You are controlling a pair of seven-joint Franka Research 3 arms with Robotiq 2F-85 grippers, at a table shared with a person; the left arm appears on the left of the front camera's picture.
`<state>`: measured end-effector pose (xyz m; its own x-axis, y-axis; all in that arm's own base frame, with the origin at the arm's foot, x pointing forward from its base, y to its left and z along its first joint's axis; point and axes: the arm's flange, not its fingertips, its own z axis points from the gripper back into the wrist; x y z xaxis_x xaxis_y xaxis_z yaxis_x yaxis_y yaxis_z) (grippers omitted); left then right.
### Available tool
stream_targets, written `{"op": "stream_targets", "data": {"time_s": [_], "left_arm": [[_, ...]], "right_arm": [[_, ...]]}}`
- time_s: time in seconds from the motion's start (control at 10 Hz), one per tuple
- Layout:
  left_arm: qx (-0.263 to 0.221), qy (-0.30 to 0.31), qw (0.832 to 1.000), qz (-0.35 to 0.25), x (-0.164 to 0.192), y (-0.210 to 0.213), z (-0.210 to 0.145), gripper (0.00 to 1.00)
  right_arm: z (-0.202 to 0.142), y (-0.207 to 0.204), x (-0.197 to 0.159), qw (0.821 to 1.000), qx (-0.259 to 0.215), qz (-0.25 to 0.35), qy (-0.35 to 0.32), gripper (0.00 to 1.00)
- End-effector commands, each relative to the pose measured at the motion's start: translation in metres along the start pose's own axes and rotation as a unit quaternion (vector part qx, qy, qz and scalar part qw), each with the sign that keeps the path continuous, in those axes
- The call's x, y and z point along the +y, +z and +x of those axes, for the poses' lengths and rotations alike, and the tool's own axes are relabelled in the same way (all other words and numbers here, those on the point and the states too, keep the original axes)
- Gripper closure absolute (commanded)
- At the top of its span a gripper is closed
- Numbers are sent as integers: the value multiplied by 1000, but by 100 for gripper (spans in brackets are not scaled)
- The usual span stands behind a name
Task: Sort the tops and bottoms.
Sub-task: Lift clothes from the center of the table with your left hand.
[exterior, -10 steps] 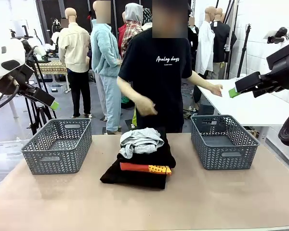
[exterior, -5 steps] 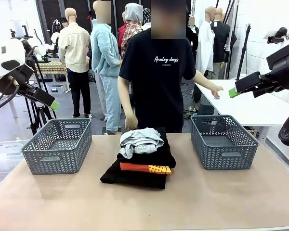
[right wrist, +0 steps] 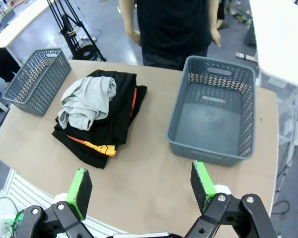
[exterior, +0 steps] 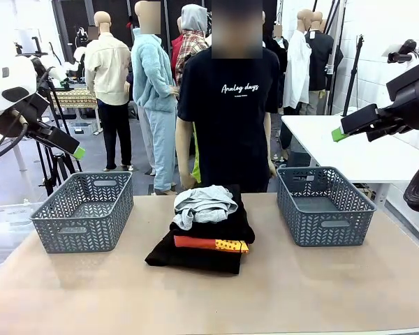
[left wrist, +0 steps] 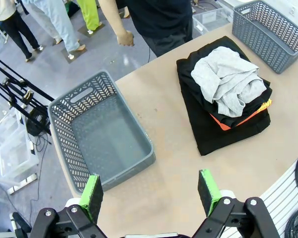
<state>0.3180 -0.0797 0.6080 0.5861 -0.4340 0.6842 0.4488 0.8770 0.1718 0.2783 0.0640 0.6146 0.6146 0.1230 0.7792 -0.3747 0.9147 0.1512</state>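
A stack of folded garments sits mid-table. On top lies the light grey-white top (exterior: 204,204) (left wrist: 228,82) (right wrist: 87,101). Under it is a black bottom (exterior: 220,227) (left wrist: 198,69) (right wrist: 120,106), then the orange top with its yellow dotted patch (exterior: 211,244) (left wrist: 241,120) (right wrist: 92,146), and another black bottom (exterior: 192,259) (left wrist: 223,136) (right wrist: 82,151) at the base. My left gripper (exterior: 79,153) (left wrist: 151,193) hangs open high above the left basket. Above the right basket, my right gripper (exterior: 339,135) (right wrist: 141,186) hangs open. Neither holds anything.
A grey basket (exterior: 84,211) (left wrist: 97,136) (right wrist: 37,74) stands at table left, another grey basket (exterior: 323,204) (left wrist: 273,29) (right wrist: 213,111) at table right. The person in a black printed T-shirt (exterior: 232,118) stands behind the stack, arms down. A white table (exterior: 356,150) lies at the right.
The person has pulled both arms back to their sides and straightened up. Neither arm nor the stack has moved.
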Motion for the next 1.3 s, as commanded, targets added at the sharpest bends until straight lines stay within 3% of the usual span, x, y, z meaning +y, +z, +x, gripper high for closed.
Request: {"op": "stream_targets", "data": {"time_s": [0.0,1.2], "left_arm": [[-4,-2,1000,2,2,0,-1,0],[0,0,1000,0,0,0,0,0]], "right_arm": [[0,-1,0,1000,3,4,0,0],[0,-1,0,1000,3,4,0,0]]}}
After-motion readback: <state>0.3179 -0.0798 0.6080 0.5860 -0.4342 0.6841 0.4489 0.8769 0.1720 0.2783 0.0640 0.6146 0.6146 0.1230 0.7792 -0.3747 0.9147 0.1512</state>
